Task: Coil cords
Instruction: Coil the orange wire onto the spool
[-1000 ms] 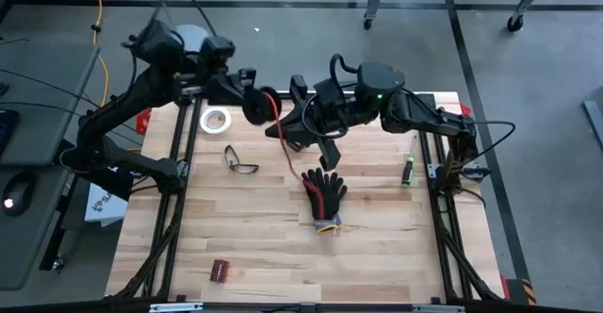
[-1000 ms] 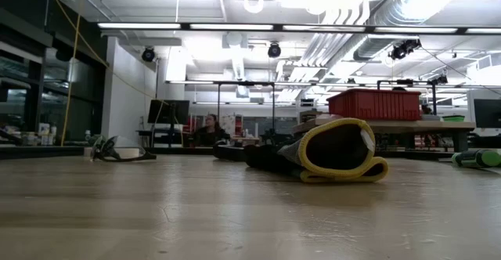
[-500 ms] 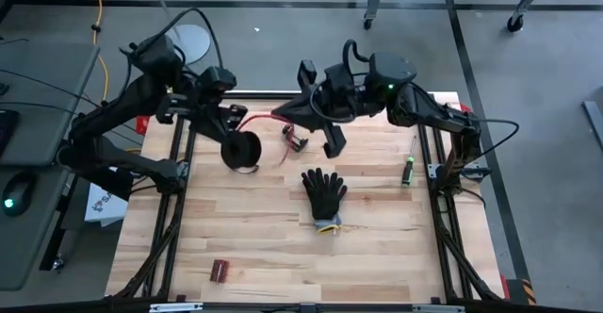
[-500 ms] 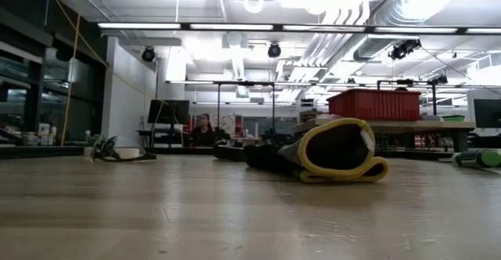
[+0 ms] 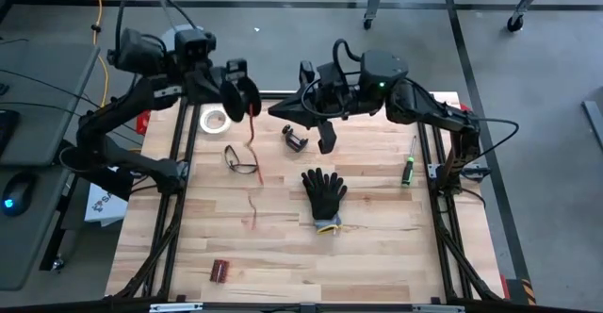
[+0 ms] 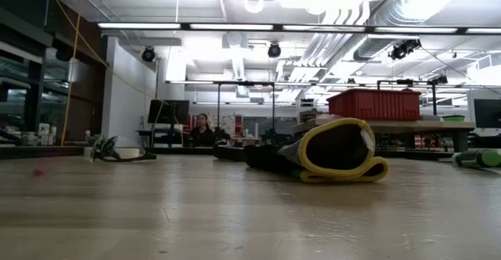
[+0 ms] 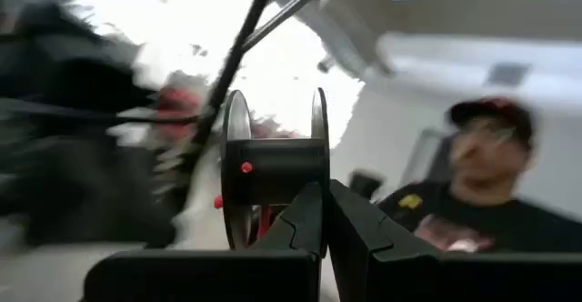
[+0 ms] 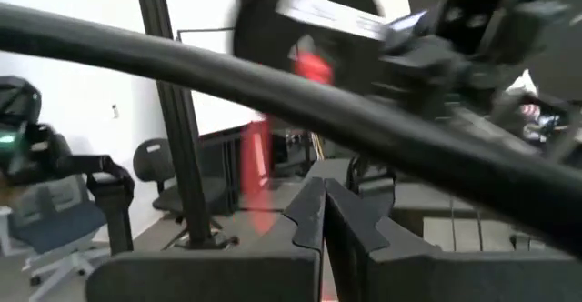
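My left gripper (image 5: 247, 98) is raised above the table's far left and shut on a small black spool (image 5: 236, 94). The thin red cord (image 5: 253, 136) hangs from the spool, and its lower part (image 5: 252, 209) reaches the wood. My right gripper (image 5: 276, 111) hovers shut just to the spool's right. In its own wrist view its fingertips (image 8: 323, 197) have nothing between them, with the blurred spool (image 8: 318, 29) and the red cord (image 8: 257, 161) ahead. My left gripper pinches the rim of one of the spool's flanges (image 7: 319, 156) between its two fingers. The fingers come about level from the table's left. The spool is lifted clear of the table, its axle lying across the fingers, and the cord hangs slack below it.
On the table lie a white tape ring (image 5: 215, 120), safety glasses (image 5: 240, 159), a black clamp (image 5: 297, 140), a black glove (image 5: 325, 192), a green screwdriver (image 5: 409, 170) and a small red piece (image 5: 220, 270). A person (image 7: 473, 184) sits beyond the table.
My left gripper dipped toward the table with the spool, then rose and swung back toward the far edge, rolling as it went. The cord, which ran from the spool across to my right gripper, now hangs from the spool down to the table.
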### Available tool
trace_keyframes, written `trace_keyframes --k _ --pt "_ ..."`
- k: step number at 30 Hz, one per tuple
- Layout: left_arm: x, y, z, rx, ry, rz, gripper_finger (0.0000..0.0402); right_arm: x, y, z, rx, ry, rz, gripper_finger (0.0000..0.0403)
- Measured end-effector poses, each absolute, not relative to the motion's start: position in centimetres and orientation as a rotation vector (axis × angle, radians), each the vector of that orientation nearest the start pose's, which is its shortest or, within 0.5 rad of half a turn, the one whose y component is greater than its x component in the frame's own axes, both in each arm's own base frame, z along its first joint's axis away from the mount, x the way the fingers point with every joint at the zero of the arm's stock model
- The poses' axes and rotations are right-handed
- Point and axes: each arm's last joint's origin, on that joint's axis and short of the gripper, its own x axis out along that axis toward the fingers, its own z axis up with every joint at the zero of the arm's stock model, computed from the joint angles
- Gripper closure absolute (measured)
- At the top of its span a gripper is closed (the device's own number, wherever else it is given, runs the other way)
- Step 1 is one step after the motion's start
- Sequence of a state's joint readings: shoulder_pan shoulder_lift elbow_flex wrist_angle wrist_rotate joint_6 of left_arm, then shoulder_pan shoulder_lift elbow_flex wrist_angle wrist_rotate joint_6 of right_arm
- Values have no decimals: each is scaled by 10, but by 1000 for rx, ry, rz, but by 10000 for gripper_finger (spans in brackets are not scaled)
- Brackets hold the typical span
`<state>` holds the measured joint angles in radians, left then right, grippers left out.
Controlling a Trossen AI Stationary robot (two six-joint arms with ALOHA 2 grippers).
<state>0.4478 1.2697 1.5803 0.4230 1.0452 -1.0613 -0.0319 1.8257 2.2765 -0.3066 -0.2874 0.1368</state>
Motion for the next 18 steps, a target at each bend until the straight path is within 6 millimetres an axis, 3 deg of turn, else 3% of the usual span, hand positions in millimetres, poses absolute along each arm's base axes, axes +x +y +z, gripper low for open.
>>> trace_keyframes --k 4,7,14,18 --pt "198 95 528 -472 -84 -607 399 373 -4 532 201 -75 265 394" --pt "185 103 516 -400 -27 -476 399 370 -3 526 217 2 257 363" --pt "150 87 480 -221 223 -105 400 365 -2 515 83 123 30 248" --pt "142 74 473 -117 315 -63 400 364 -7 513 1 144 -36 210"
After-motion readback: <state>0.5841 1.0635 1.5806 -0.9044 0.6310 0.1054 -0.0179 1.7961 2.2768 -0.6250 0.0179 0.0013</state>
